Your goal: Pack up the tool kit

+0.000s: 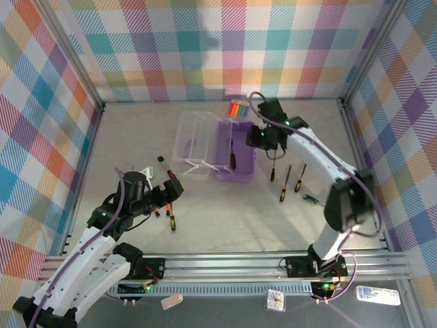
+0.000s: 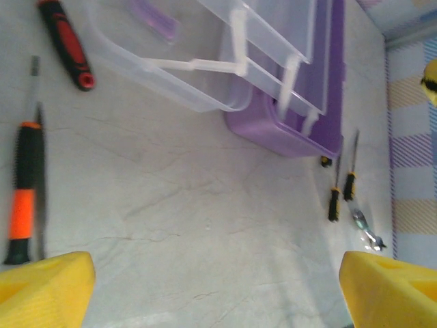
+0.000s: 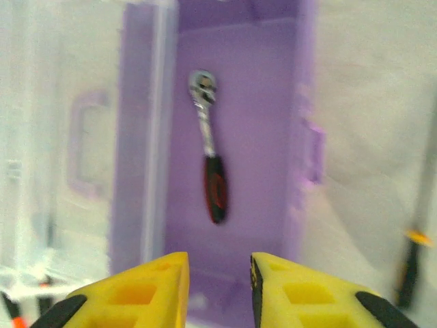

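The overhead camera sits above and behind my two bases and looks down and away over the whole worktop [image 1: 225, 225], far enough back to take it all in, up to the checked walls [image 1: 225, 41]. The camera on my left wrist rides low over the near left. It faces far-right past my left gripper [image 2: 218, 283] toward the tool kit [image 2: 300, 130] and the screwdrivers [image 2: 334, 203] right of it, all of which the overhead view shares. The one on my right wrist hangs close above the tool kit, facing straight down into it past my right gripper [image 3: 220, 287].
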`<action>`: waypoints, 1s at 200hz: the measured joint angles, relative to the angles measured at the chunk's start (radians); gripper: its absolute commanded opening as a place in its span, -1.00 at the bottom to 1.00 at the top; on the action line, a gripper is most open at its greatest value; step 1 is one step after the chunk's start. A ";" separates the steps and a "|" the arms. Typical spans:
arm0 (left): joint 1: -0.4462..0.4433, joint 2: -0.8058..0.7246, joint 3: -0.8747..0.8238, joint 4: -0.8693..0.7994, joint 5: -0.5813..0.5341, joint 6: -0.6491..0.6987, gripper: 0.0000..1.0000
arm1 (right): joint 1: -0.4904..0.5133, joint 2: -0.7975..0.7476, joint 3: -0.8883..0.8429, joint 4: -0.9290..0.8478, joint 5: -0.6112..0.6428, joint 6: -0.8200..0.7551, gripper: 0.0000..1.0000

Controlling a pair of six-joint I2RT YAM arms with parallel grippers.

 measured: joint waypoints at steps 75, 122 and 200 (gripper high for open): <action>-0.279 0.289 0.004 0.278 0.023 0.005 0.83 | -0.471 -0.400 -0.651 0.027 0.045 0.071 0.39; -0.386 0.422 0.077 0.317 -0.010 0.015 0.83 | -0.622 -0.571 -0.842 0.040 0.077 0.229 0.68; -0.389 0.422 0.159 0.238 -0.061 0.047 0.86 | -0.654 -0.594 -0.895 0.051 0.183 0.409 0.76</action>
